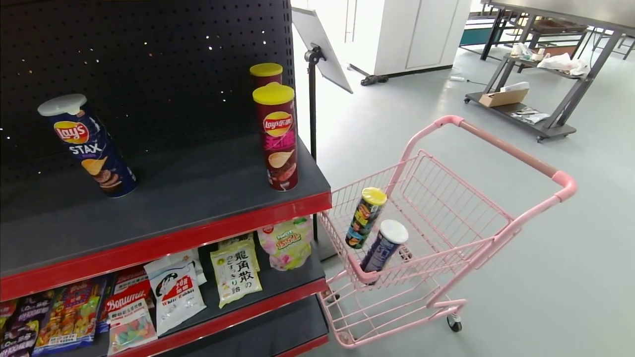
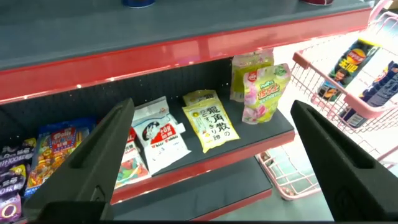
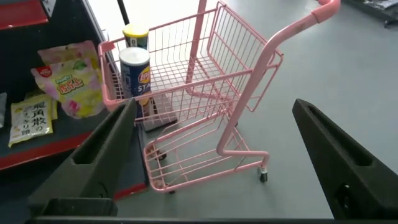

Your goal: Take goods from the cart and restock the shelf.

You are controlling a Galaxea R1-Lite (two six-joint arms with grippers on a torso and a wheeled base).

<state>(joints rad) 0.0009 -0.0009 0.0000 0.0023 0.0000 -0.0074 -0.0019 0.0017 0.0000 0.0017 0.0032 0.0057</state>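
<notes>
The pink cart [image 1: 496, 144] stands right of the shelf and holds two chip cans: a yellow-lidded one [image 1: 365, 218] and a white-lidded blue one [image 1: 384, 245], both leaning. The top shelf [image 1: 198, 198] carries a blue can [image 1: 87, 146] at the left and two maroon yellow-lidded cans [image 1: 276, 136] at the right end, one behind the other. My left gripper [image 2: 211, 106] is open and empty, facing the lower shelf's snack bags [image 2: 211, 121]. My right gripper [image 3: 212, 104] is open and empty, above and short of the cart [image 3: 249, 68], whose white-lidded can [image 3: 135, 71] and yellow-lidded can [image 3: 135, 36] stand at the shelf side.
Snack bags [image 1: 233, 272] fill the lower shelf, which has a red front edge. A tilted board on a black stand [image 1: 312, 99] rises just behind the shelf's right end. Open grey floor lies right of the cart; metal tables [image 1: 540, 74] stand far back.
</notes>
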